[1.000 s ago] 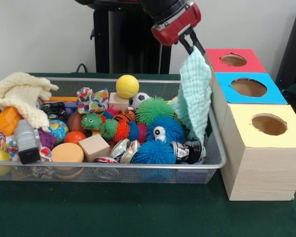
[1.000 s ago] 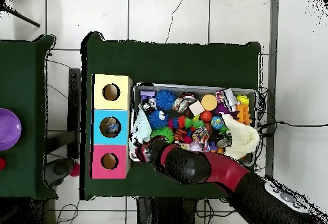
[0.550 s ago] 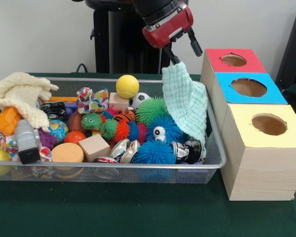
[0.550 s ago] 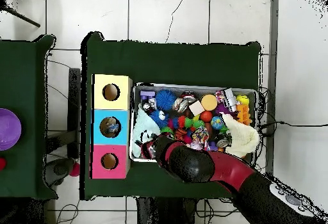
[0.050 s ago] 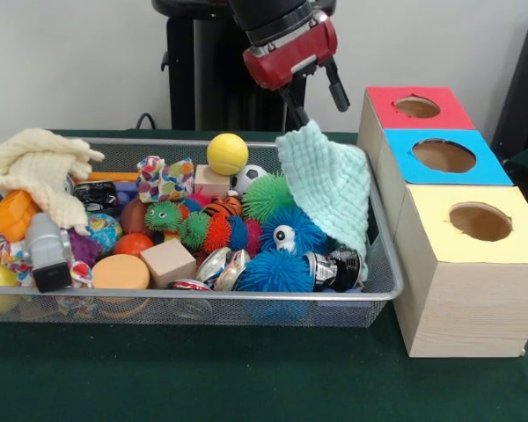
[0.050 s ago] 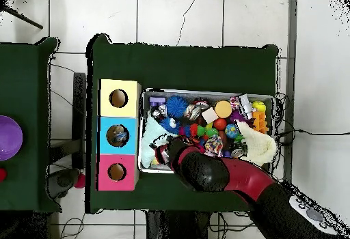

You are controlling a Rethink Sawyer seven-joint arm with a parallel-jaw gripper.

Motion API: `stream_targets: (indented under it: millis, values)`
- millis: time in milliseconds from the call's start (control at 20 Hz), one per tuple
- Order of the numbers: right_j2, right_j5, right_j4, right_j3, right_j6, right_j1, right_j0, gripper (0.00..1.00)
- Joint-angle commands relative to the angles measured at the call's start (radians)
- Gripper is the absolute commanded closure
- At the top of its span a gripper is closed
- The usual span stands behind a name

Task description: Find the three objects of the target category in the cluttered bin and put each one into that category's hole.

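1. Mint-green cloth [image 5: 330, 189] lies draped over the right end of the wire bin [image 5: 202, 303], its upper left corner standing up and its lower edge falling toward the near right corner.
2. At the near edge of the bin sit a wooden cube [image 5: 168, 261], an orange disc [image 5: 121, 272] and crushed cans [image 5: 334, 268], with blue spiky balls [image 5: 286, 242] to the right of them.
3. To the right of the bin stand three boxes on the green desk [image 5: 246, 378]: the yellow box [image 5: 471, 264] nearest, the blue box [image 5: 440, 158] next, the red box [image 5: 414, 107] farthest.
4. A cream cloth [image 5: 40, 167] is heaped at the bin's left end.
5. Toward the far side, a yellow ball [image 5: 227, 154] rests on the pile.
6. The tool [image 5: 317, 97] hangs above the mint-green cloth's raised corner with its two black fingers spread apart, gripping nothing; the left finger's tip is just at that corner.
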Motion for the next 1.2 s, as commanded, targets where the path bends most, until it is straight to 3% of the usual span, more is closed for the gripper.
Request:
stream_targets:
  millis: [50, 250, 450, 500, 550, 650, 750, 900, 1050, 1200]
  values:
    - [-0.108, 0.136, 0.022, -0.171, 0.142, -0.094, 0.057, 0.0]
    - [-0.203, 0.214, 0.062, -0.243, 0.203, -0.162, 0.125, 0.0]
    - [-0.199, 0.147, 0.127, -0.239, 0.264, -0.172, 0.128, 0.0]
    - [-0.24, 0.14, 0.123, -0.254, 0.278, -0.173, 0.155, 0.0]
    - [-0.29, 0.101, 0.113, -0.272, 0.293, -0.149, 0.195, 0.0]
    - [-0.288, 0.037, 0.097, -0.26, 0.262, -0.115, 0.195, 0.0]
    - [-0.317, 0.076, 0.073, -0.285, 0.227, -0.118, 0.228, 0.0]
    - [-0.335, 0.029, 0.077, -0.297, 0.24, -0.097, 0.266, 0.0]
    - [-0.451, 0.085, 0.07, -0.347, 0.27, -0.065, 0.359, 0.0]
    - [-0.486, 0.1, 0.048, -0.365, 0.234, -0.047, 0.378, 0.0]
